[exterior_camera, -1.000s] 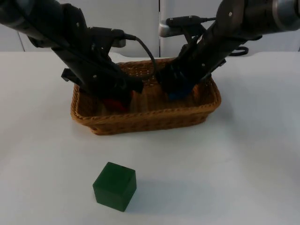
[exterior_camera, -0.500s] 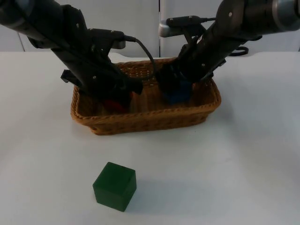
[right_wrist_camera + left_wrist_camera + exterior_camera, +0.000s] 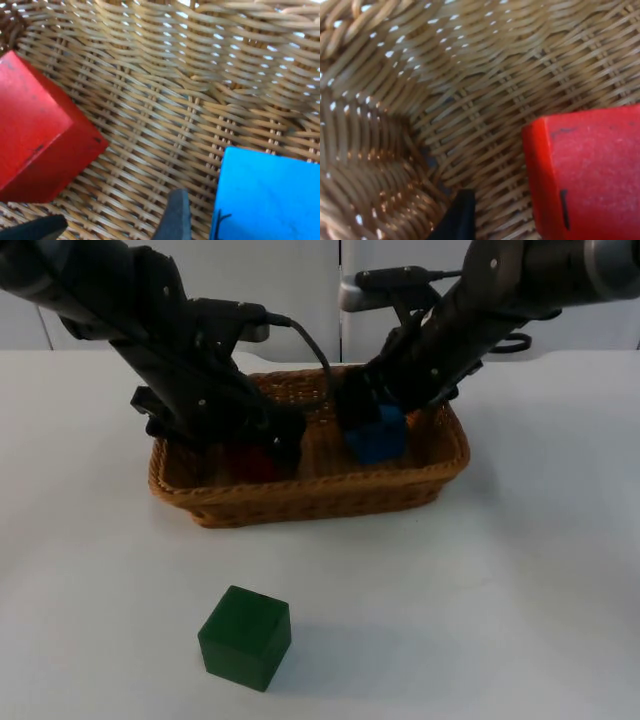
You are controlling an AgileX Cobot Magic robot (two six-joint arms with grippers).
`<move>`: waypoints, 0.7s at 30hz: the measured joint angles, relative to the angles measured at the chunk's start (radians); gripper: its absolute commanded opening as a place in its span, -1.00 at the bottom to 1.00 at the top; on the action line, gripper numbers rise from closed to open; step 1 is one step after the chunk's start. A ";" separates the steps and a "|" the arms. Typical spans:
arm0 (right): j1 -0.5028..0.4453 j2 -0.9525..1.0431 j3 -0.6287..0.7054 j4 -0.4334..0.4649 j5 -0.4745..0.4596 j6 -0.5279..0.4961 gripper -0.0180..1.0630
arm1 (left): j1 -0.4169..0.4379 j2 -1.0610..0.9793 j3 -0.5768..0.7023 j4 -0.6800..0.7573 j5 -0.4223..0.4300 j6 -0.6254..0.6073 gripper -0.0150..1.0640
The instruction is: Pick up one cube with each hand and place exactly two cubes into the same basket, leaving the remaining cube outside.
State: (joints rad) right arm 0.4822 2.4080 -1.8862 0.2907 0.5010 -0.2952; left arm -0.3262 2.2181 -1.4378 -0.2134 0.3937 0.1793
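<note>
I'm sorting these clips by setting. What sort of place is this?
Probably a lab or test bench, not a home: a bare white table ending at a grey partition wall, with just a wicker basket and plain red, blue and green cubes as props.

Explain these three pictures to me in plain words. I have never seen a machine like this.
This is a robot with two black arms working at a white table. Each arm ends in a two-fingered pincer. One picture comes from a fixed camera looking down on the table; the other two come from small cameras on each wrist, looking along the pincer.

A wicker basket stands on the table. Both arms reach into it: the left pincer is by a red cube, the right pincer by a blue cube. Both cubes lie on the basket floor, apart from each other, and the wrist pictures show them up close. A green cube sits outside on the table, nearer the camera.
</note>
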 measured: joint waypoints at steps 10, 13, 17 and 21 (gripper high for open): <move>0.000 -0.129 0.000 -0.002 0.029 -0.006 0.32 | 0.000 -0.114 0.000 0.000 0.042 0.000 0.97; 0.000 -0.183 0.000 -0.002 0.042 -0.015 0.32 | 0.000 -0.159 0.000 0.000 0.056 0.000 0.97; 0.000 -0.296 0.000 -0.002 0.078 -0.038 0.32 | 0.000 -0.259 0.000 -0.003 0.092 0.000 0.97; 0.000 -0.372 0.000 -0.002 0.115 -0.051 0.32 | 0.000 -0.353 0.000 -0.006 0.098 0.000 0.97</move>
State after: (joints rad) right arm 0.4822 2.0357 -1.8862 0.2889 0.6158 -0.3464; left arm -0.3262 1.8650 -1.4378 -0.2191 0.4920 0.1793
